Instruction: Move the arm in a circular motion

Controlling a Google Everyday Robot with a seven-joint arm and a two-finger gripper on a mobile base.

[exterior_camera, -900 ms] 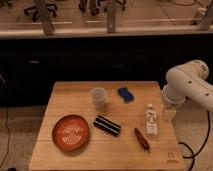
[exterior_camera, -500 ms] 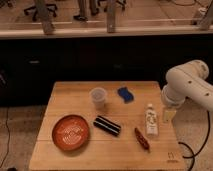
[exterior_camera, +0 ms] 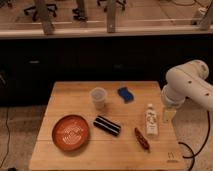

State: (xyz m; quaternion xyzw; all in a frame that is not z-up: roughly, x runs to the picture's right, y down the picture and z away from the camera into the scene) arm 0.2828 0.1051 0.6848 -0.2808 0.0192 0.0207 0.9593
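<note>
The big white robot arm of thick round tubes [exterior_camera: 189,82] was at the right of the frame, looking heavy and stiff with nothing to grab, its small gripper [exterior_camera: 169,115] by the right edge of the brown wooden table [exterior_camera: 75,95], open or closed I could not tell.

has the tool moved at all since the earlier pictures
No. The tool hangs just right of the white bottle, at the right edge of the table, same as before; the arm shows no visible shift either.
</note>
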